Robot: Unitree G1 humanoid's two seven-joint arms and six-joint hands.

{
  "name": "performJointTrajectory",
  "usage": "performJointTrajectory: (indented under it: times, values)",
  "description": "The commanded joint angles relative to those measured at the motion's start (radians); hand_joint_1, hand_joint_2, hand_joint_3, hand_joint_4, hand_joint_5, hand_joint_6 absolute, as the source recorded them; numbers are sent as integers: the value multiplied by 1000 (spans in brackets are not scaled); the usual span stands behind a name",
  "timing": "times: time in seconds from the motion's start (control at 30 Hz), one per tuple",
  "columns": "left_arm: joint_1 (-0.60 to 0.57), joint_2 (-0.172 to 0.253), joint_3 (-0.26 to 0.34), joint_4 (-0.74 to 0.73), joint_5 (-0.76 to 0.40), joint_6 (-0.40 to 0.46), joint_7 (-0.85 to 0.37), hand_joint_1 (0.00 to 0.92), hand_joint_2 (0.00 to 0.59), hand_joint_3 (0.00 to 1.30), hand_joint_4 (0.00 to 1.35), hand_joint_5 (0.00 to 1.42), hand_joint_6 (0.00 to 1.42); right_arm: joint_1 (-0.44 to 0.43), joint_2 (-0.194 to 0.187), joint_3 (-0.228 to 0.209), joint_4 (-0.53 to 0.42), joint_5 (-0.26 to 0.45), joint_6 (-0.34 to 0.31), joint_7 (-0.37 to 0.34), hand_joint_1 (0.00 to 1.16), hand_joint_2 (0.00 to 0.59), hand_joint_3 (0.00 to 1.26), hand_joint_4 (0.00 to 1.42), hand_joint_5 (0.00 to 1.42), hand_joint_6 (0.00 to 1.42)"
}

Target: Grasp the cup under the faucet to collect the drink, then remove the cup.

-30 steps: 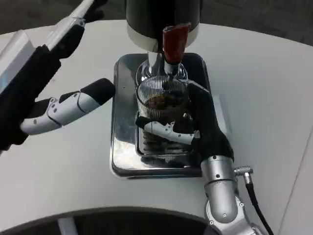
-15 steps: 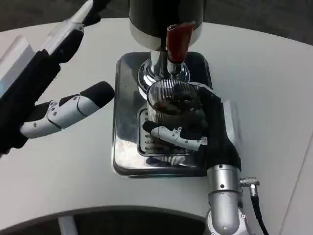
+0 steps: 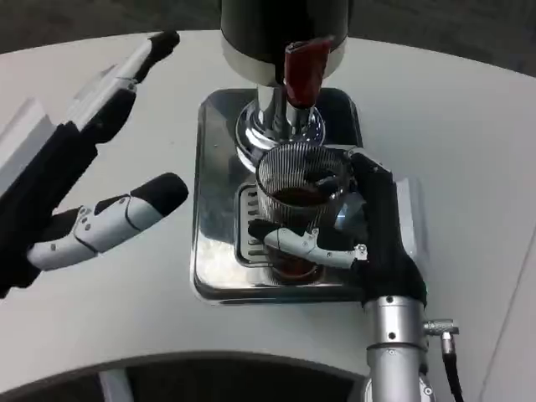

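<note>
Pulled nearer, the cup (image 3: 298,205) stays clamped in right hand (image 3: 368,230) fingers; left hand (image 3: 79,184) fingers apart.

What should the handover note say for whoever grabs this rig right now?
Right hand: grips the ribbed glass cup, fingers wrapped round its front.
Left hand: open, holds nothing, hovering over the white table left of the tray.
Cup: holds dark drink, over the steel drip tray, in front of the faucet with the red handle.
Done: cup grasped, drink collected.
Left: carry the cup clear of the dispenser and tray.
</note>
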Motion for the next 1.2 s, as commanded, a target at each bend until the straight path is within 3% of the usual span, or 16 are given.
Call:
performJointTrajectory:
  times: [0.03, 0.4, 0.67, 0.83, 1.03, 1.2]
  values:
    - [48, -6, 20, -41, -11, 18, 5, 0, 195, 11, 0, 9, 0, 23, 6, 11, -51, -24, -9, -16, 1162, 39, 771, 937, 1010, 1399]
    - [158, 7, 61, -109, 42, 36, -6, 0, 192, 0, 0, 0, 0, 104, -5, 40, -166, -58, 9, 25, 1162, 42, 779, 945, 1021, 1405]
    - [295, 36, 81, -198, 193, 110, -36, 0, 138, 0, 0, 0, 0, 182, -39, 63, -260, -59, -11, 88, 1162, 53, 787, 958, 1022, 1405]
    - [336, 58, 42, -262, 330, 199, -78, 0, 109, 0, 0, 0, 0, 220, -39, 55, -334, -20, -2, 137, 1162, 51, 801, 978, 1029, 1405]
    - [367, 7, -46, -379, 502, 334, -92, 0, 53, 0, 0, 0, 0, 258, -41, 75, -420, -8, 7, 208, 1162, 48, 815, 993, 1040, 1405]
    - [422, -33, -92, -458, 618, 414, -107, 0, 43, 0, 0, 0, 0, 318, -44, 95, -507, -9, 10, 260, 1161, 51, 821, 993, 1044, 1405]
